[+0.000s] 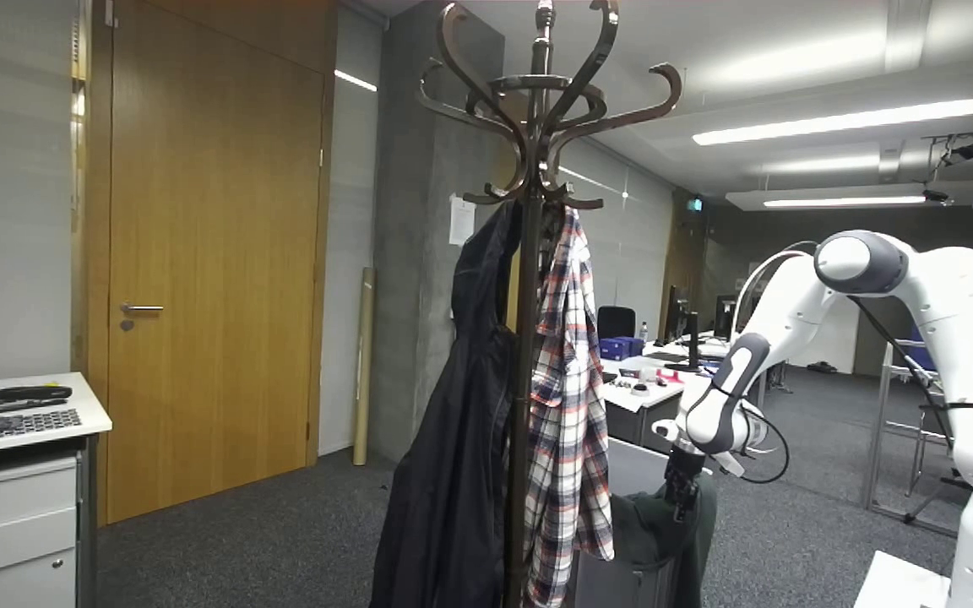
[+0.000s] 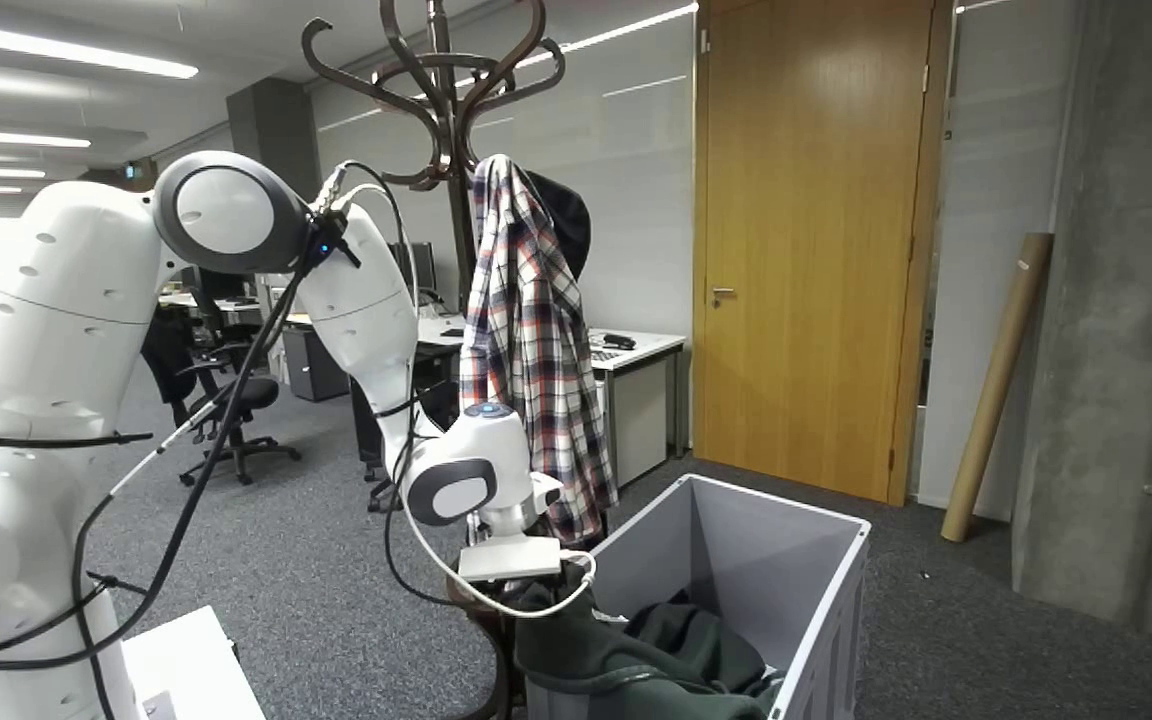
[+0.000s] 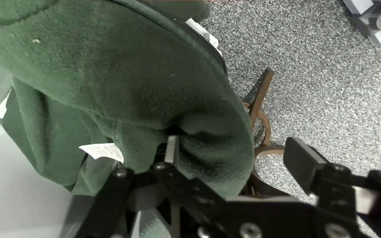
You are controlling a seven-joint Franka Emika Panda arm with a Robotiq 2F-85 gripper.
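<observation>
The dark green fleece jacket [image 3: 164, 76] lies directly beneath and between the jaws, which stand wide apart and have hold of nothing: in the wrist view one finger [image 3: 172, 150] points down at a creased hollow in the cloth, perhaps touching it, while the other finger [image 3: 301, 162] hangs past the jacket's rounded edge, above speckled grey carpet [image 3: 329, 92]. The gripper [image 3: 232, 145] thus straddles that edge; its zipped stretch slants from upper left down towards the jaws, and the jacket's long axis seems to follow, though the folds make this hard to judge. The jacket is draped over the rim of a grey plastic crate [image 2: 766, 545], part of it inside, part hanging outside. Just beside the crate stands a dark bentwood coat stand [image 2: 458, 225] bearing a plaid shirt [image 2: 536, 340] and, as an exterior view shows, a black jacket [image 1: 461, 439]. Farther off in the office are a wooden door [image 2: 806, 250], a concrete pillar [image 2: 1106, 370] and a cardboard tube [image 2: 998, 388] leaning near the pillar
</observation>
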